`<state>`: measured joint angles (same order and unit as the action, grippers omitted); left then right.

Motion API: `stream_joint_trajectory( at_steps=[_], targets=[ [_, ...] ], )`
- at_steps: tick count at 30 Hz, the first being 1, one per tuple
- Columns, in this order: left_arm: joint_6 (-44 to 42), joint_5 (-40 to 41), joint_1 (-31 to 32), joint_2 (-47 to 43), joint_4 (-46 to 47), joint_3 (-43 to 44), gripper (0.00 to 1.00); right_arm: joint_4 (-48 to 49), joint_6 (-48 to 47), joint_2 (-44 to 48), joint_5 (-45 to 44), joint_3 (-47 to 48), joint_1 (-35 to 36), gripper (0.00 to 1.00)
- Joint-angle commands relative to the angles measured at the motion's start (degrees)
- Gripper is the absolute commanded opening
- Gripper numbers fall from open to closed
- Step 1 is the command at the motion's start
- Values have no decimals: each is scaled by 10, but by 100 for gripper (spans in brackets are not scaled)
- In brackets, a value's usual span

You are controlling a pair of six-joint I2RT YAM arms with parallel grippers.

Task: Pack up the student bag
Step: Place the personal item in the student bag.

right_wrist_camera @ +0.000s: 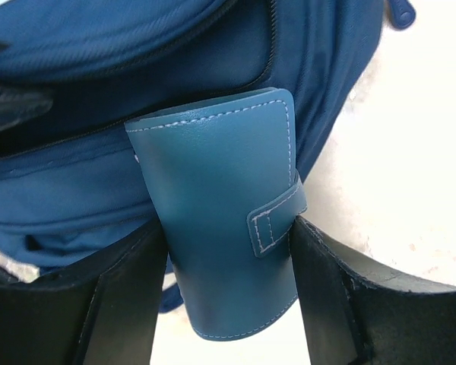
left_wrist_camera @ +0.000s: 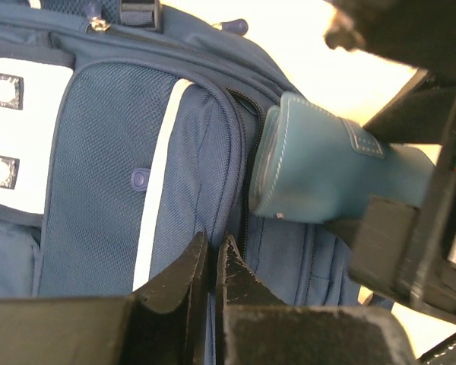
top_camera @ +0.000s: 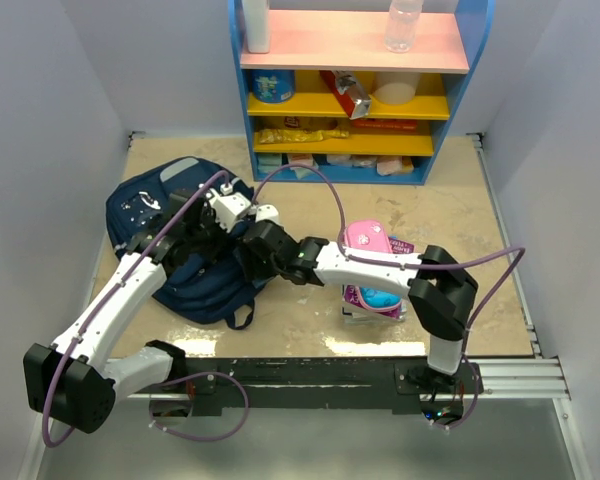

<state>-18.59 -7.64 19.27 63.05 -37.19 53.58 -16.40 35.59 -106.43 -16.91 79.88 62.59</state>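
The student bag point(top_camera: 145, 215), navy with white trim, lies flat on the left of the table. My left gripper point(top_camera: 228, 210) is shut on a fold of its fabric beside a pocket zipper point(left_wrist_camera: 239, 152); its fingertips point(left_wrist_camera: 200, 262) pinch the blue cloth. A teal leather wallet point(right_wrist_camera: 220, 205) with a stitched strap is held by my right gripper point(right_wrist_camera: 228, 258), which is shut on its lower half. The wallet's point(left_wrist_camera: 319, 175) upper end pokes into the bag's point(right_wrist_camera: 99, 182) open pocket. In the top view the arms hide the wallet.
A pink pencil case point(top_camera: 366, 240) sits on a small stack of items point(top_camera: 375, 298) right of the arms. A blue and yellow shelf point(top_camera: 350, 100) with boxes and a bottle point(top_camera: 403, 25) stands at the back. White walls enclose the table.
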Motion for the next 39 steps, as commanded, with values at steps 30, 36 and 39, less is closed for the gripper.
stream_joint_trajectory(
  at_steps=[30,36,39],
  targets=[
    [11,-22,17,1,42,16,0,102,40,162,-2,-127,-20,65],
    [14,-29,17,2,41,24,0,116,38,138,9,-131,-28,64],
    [16,-33,18,2,39,28,0,126,38,126,14,-121,-29,64]
  ],
)
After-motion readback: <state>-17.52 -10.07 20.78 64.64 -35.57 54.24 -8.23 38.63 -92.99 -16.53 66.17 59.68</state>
